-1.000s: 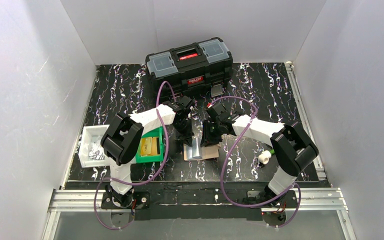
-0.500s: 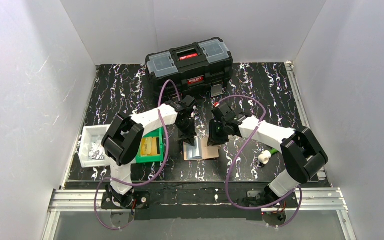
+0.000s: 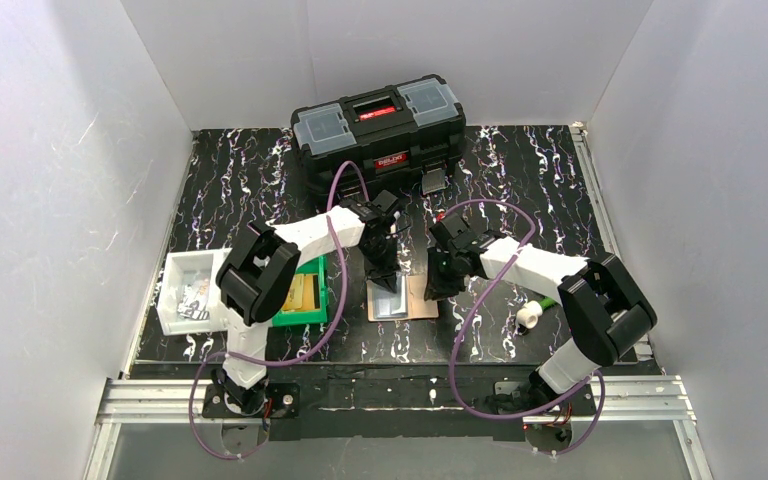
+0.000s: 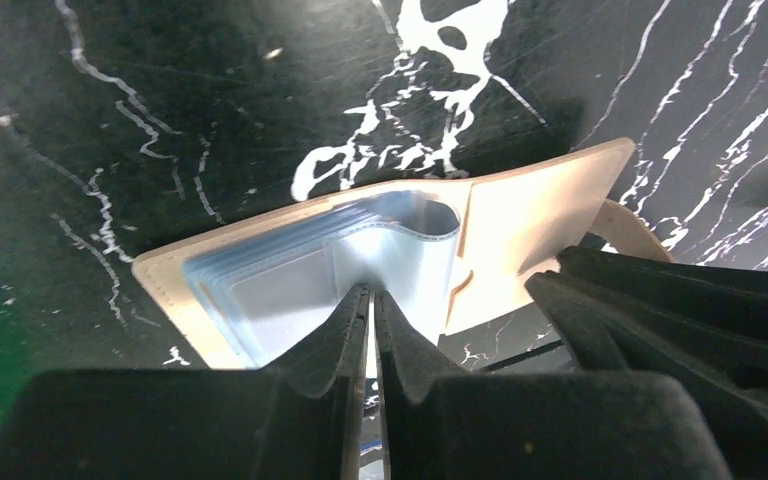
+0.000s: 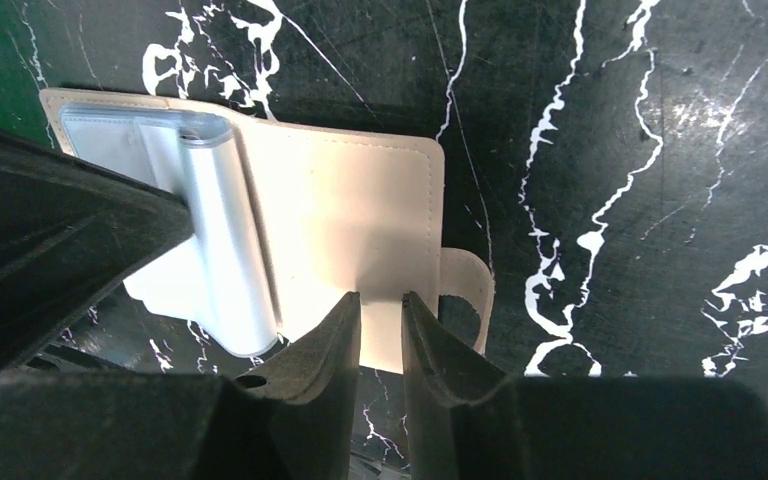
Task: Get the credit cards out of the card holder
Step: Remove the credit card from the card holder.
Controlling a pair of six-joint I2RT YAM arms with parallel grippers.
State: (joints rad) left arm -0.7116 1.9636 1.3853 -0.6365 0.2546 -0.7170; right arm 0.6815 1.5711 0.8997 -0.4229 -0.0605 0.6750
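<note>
The tan card holder [image 3: 422, 300] lies open on the black marbled table between my arms. Its left half holds a stack of light-blue plastic leaves [image 4: 260, 285]. My left gripper [image 4: 371, 292] is shut on one leaf [image 4: 400, 235], which curls up from the fold; in the top view that gripper [image 3: 386, 276] stands over the holder's left half. I cannot tell whether a credit card is in the leaf. My right gripper [image 5: 381, 296] is open by a narrow gap with nothing between its fingers. Its tips are at the near edge of the bare tan right flap [image 5: 350, 220].
A black toolbox [image 3: 380, 128] stands at the back. A green bin [image 3: 302, 295] and a white tray [image 3: 185, 290] sit left of the holder. A small white cylinder [image 3: 530, 315] lies to the right. The holder's strap tab [image 5: 465, 285] sticks out on its right side.
My right gripper has moved right and down to the holder's right flap. The left arm has shifted slightly right, still shut on the blue leaf.
</note>
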